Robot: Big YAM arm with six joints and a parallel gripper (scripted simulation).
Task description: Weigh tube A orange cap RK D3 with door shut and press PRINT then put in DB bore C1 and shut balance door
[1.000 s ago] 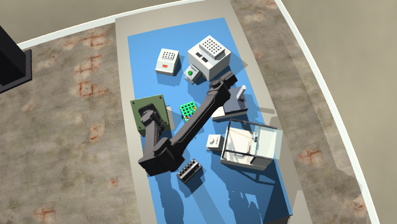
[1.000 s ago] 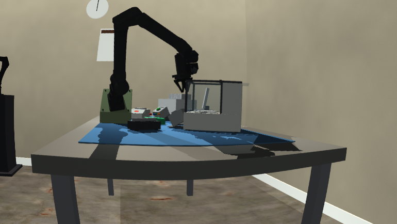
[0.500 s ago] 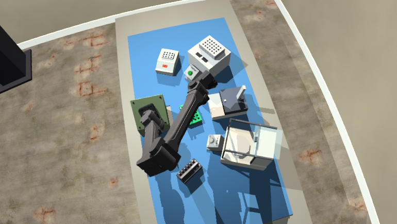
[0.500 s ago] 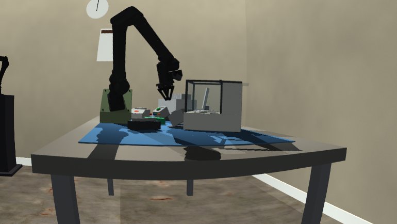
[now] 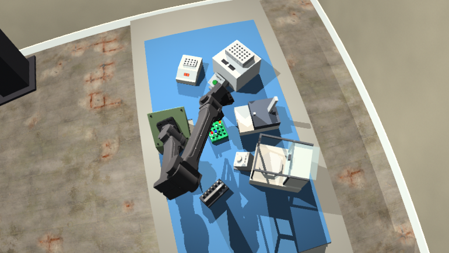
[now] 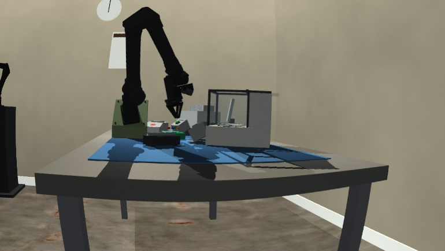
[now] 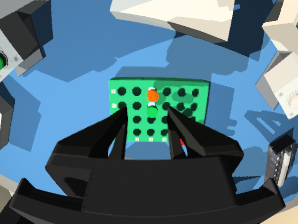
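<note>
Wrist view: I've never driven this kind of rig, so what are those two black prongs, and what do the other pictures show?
The prongs are the fingers of the gripper, seen by a camera on the arm's wrist that looks down past them. They stand partly open and hold nothing. Below them is the green tube rack with the orange-capped tube standing in it. The top view looks down on the bench: the black arm reaches over the blue mat, with the rack, white instruments and the glass-boxed balance around it. The exterior view shows the same bench from the side, with the gripper hanging above the rack.
</note>
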